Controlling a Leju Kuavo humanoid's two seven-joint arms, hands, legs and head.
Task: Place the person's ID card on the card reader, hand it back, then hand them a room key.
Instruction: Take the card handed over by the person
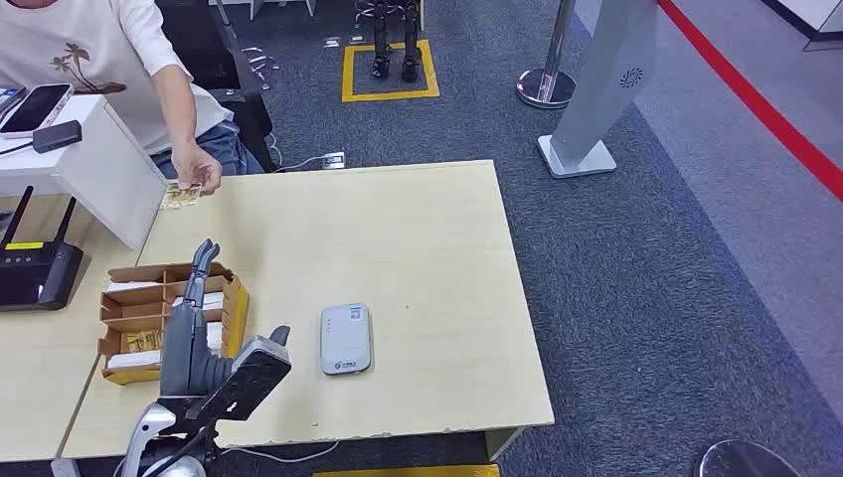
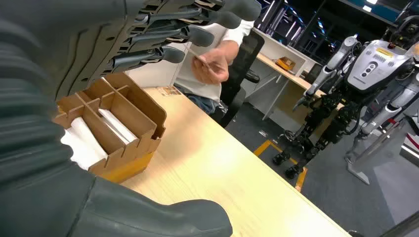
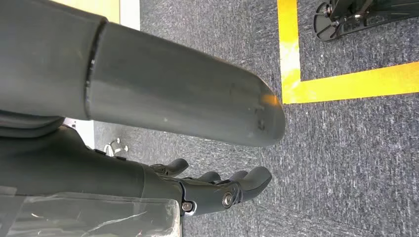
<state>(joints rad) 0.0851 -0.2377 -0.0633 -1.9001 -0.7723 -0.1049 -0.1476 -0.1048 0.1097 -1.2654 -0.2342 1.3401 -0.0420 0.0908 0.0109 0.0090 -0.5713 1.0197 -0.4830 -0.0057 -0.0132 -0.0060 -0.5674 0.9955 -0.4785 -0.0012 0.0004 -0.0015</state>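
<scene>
At the table's far left corner a person's hand (image 1: 194, 167) holds out a small brownish ID card (image 1: 182, 196); the left wrist view shows that hand (image 2: 211, 66) beyond my fingers. The white card reader (image 1: 345, 339) lies flat near the table's front middle. A brown cardboard box (image 1: 124, 333) with dividers holds white room key cards (image 2: 116, 126) at the front left. My left hand (image 1: 189, 318) hovers over this box, fingers (image 2: 188, 34) stretched toward the person and holding nothing. My right hand (image 3: 217, 190) hangs over grey carpet, fingers apart and empty.
A black router (image 1: 38, 273) and a white counter block (image 1: 99, 169) with a phone (image 1: 35, 107) stand to the left. Behind the table are a black chair (image 2: 239, 74), a grey sign stand (image 1: 596, 89) and a stanchion base (image 1: 546, 87). Other robots (image 2: 375, 64) stand on the carpet.
</scene>
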